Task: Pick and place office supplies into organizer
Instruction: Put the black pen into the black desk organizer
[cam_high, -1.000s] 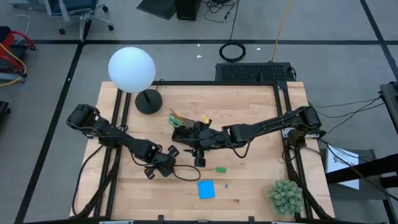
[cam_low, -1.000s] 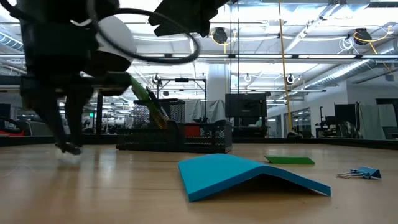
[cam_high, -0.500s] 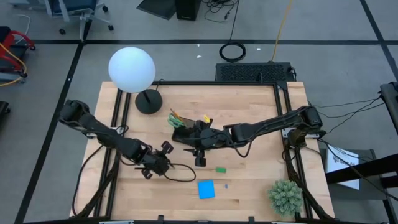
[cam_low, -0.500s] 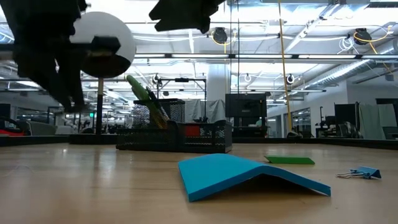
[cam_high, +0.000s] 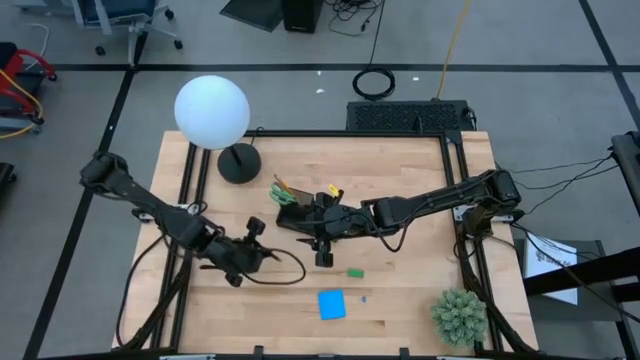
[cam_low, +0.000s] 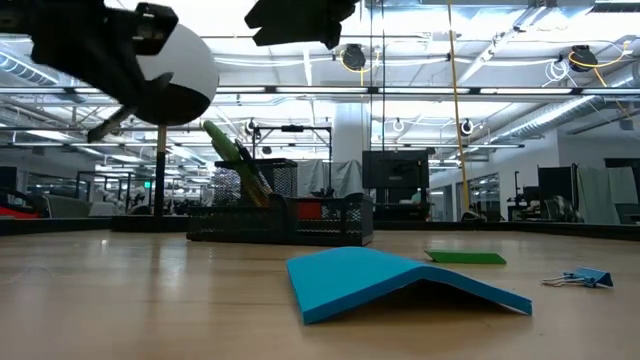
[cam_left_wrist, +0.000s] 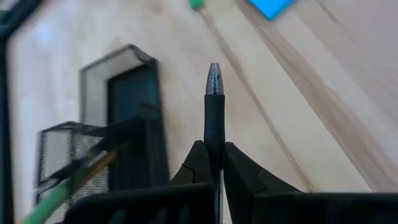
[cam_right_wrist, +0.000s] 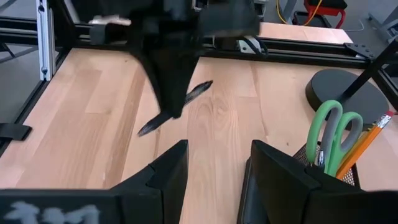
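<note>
Your left claw (cam_left_wrist: 212, 163) is clamped on a dark slim pen (cam_left_wrist: 213, 118), lifted clear of the wooden worktop (cam_high: 400, 300) and sitting left of the black mesh organizer (cam_high: 303, 215), tip aimed past its front, toward the green eraser. Your right claw (cam_right_wrist: 214, 163) hangs over the organizer with its fingers apart and nothing between them, apparently just waiting. Already stowed, you can see the green-handled scissors (cam_right_wrist: 333, 134) and orange pencils (cam_right_wrist: 367, 142) standing in the tall pen compartment. The low flat compartment looks empty in the left wrist view. Still out on the worktop: the blue square sticky-note pad (cam_high: 331, 304) near the front edge, the small green eraser (cam_high: 354, 271) between pad and organizer, and a small blue binder clip (cam_low: 578, 278) just beside the pad. Judged from this, you're roughly midway: pen delivery comes next, then pad, eraser and clip.
</note>
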